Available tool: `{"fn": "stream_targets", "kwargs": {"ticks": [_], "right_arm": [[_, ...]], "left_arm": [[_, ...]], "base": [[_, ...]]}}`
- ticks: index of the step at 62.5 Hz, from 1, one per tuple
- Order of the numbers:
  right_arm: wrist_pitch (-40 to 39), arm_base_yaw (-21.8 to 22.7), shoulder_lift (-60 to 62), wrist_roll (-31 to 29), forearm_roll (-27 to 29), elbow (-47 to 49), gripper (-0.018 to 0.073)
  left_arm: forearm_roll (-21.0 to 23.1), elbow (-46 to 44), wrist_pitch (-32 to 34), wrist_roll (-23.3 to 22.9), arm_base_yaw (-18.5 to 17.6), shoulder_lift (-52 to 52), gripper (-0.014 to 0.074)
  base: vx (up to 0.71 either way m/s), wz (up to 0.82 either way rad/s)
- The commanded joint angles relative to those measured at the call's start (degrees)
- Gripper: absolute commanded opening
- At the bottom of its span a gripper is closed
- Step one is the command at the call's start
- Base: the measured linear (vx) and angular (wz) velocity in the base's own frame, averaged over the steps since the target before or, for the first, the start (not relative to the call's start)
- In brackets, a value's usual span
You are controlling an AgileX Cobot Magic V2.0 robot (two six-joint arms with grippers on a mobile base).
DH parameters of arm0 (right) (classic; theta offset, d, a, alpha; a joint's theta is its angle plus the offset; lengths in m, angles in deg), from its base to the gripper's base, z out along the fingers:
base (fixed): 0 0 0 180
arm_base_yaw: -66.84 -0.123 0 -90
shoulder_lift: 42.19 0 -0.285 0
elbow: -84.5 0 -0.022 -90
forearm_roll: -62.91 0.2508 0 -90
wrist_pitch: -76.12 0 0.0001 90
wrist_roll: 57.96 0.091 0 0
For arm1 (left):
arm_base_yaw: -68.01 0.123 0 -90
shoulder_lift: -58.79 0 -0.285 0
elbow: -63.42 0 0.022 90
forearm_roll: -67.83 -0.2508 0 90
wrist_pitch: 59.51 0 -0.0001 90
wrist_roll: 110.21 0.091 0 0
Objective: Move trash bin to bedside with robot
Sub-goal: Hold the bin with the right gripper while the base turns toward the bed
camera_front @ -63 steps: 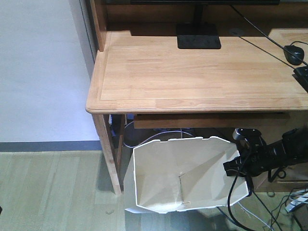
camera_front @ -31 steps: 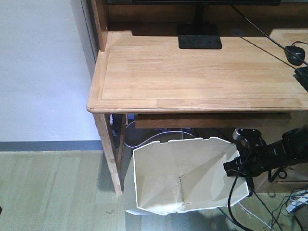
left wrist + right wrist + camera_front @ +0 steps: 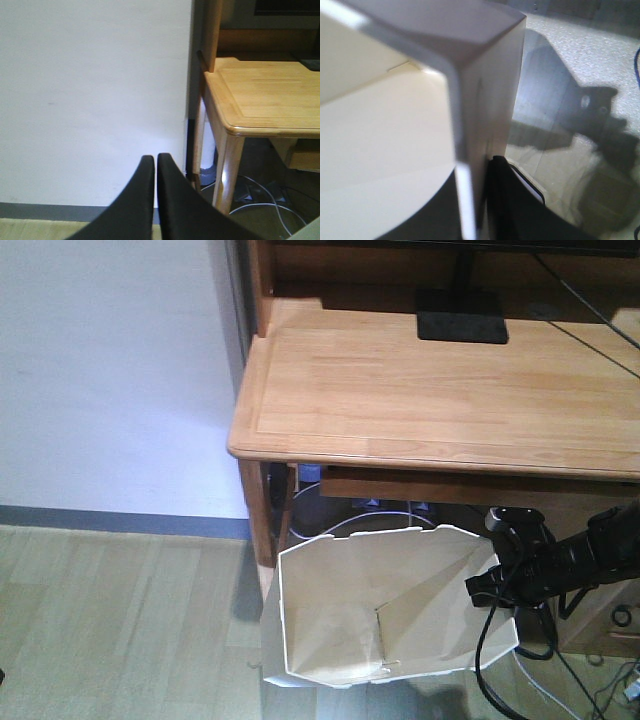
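Trash bin [image 3: 380,610]: plain cream-white, rim edge brighter white. Desk [image 3: 430,390] — light honey wood, jointed-plank grain. Wall [image 3: 110,370] white; skirting band [image 3: 120,522] grey-blue. Floor [image 3: 120,620] pale greenish-beige planks. Left gripper [image 3: 153,160] and right gripper [image 3: 485,590] black, matte. Monitor foot [image 3: 462,328] black. Cables [image 3: 345,525] under desk white.

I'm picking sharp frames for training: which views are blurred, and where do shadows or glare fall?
Front view: sharp and evenly lit, with a soft shadow on the floor left of the bin. Left wrist view: slightly soft, the left gripper a dark silhouette against the bright wall. Right wrist view: the bin's wall is blurred from closeness and its rim glares white, with a dark shadow on the floor.
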Motion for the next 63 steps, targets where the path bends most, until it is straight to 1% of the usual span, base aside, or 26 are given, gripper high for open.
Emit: {"fn": "stream_targets", "kwargs": {"ticks": [1,19,63], "right_arm": [[13.19,0.09,4.10,0.01,2.33,0.45,-0.0005],[13.19,0.09,4.10,0.01,2.33,0.45,-0.0005],[13.19,0.09,4.10,0.01,2.33,0.45,-0.0005]], "left_arm": [[0.21,1.07,3.98,-0.25,-0.12,-0.80,-0.0007],[0.21,1.07,3.98,-0.25,-0.12,-0.80,-0.0007],[0.21,1.07,3.98,-0.25,-0.12,-0.80,-0.0007]], "base": [[-0.06,0.24],[-0.05,0.34],[-0.03,0.44]]}}
